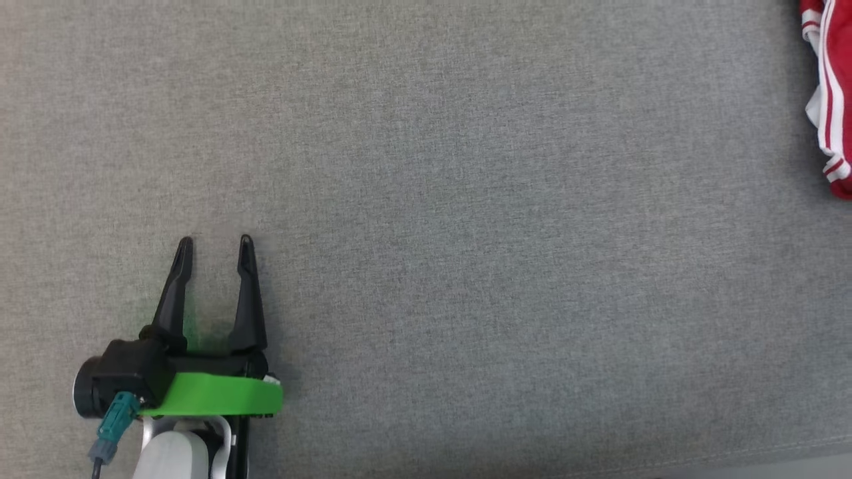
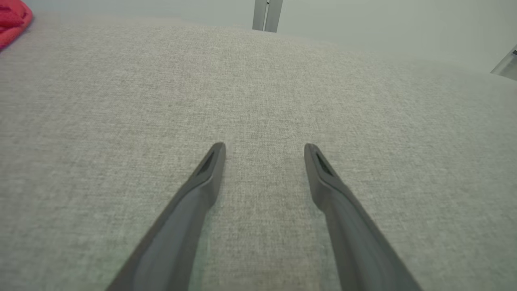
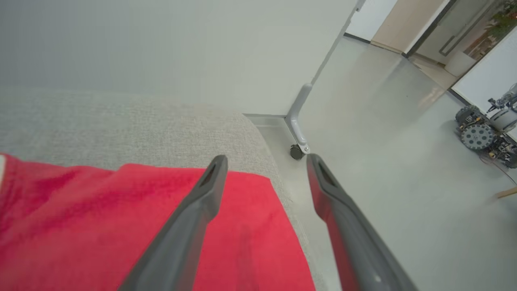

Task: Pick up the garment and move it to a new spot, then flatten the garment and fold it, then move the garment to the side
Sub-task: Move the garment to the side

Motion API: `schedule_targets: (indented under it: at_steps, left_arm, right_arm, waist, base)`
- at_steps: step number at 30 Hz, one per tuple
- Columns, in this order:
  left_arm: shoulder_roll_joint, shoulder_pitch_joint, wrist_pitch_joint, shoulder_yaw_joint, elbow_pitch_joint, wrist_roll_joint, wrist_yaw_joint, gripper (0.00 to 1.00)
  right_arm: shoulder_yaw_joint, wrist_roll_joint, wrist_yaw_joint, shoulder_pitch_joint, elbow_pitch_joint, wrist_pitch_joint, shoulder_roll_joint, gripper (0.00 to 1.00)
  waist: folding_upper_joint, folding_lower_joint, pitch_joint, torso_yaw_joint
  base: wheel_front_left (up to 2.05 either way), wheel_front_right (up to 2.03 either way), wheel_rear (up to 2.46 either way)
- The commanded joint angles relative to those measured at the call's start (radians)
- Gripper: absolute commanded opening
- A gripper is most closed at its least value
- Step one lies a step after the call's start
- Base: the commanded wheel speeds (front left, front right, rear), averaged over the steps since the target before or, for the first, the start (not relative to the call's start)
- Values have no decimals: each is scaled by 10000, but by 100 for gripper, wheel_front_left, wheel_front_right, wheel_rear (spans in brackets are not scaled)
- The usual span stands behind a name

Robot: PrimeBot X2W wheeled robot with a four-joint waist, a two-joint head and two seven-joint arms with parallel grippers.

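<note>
The garment [image 1: 829, 100] lies along the desk's [image 1: 466, 199] right edge, near the far corner. The right hand [image 3: 266, 158] hangs just over it, spread wide and gripping nothing. The left hand [image 1: 215, 241], also spread, sits well apart at the front-left.

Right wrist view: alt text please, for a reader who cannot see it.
The right gripper hangs open, fingers spread, over a red garment lying at the edge of a grey fabric surface. Past the edge are pale floor and a wheeled metal leg.
</note>
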Motion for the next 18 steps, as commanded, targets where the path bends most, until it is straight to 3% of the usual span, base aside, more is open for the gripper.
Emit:
schedule_targets:
  at_steps: [1, 10, 18]
  left_arm:
    - [28, 279, -2, 44, 92, -104, 52, 100]
    - [26, 1803, -1, 125, 916, -409, 219, 100]
    - [26, 2802, -1, 379, 1160, -472, 296, 100]
  right_arm:
    - [120, -153, -14, 352, -254, -383, 239, 100]
    - [774, -667, -14, 3583, -2687, -1620, 1994, 100]
    - [1126, -1120, -14, 7060, -5081, -1701, 4166, 100]
  waist:
    - [0, -2, -1034, -90]
    - [0, -2, -4298, -53]
    - [0, -2, -5765, 183]
  base:
    - [0, 0, 0]
    - [0, 0, 0]
    - [0, 0, 0]
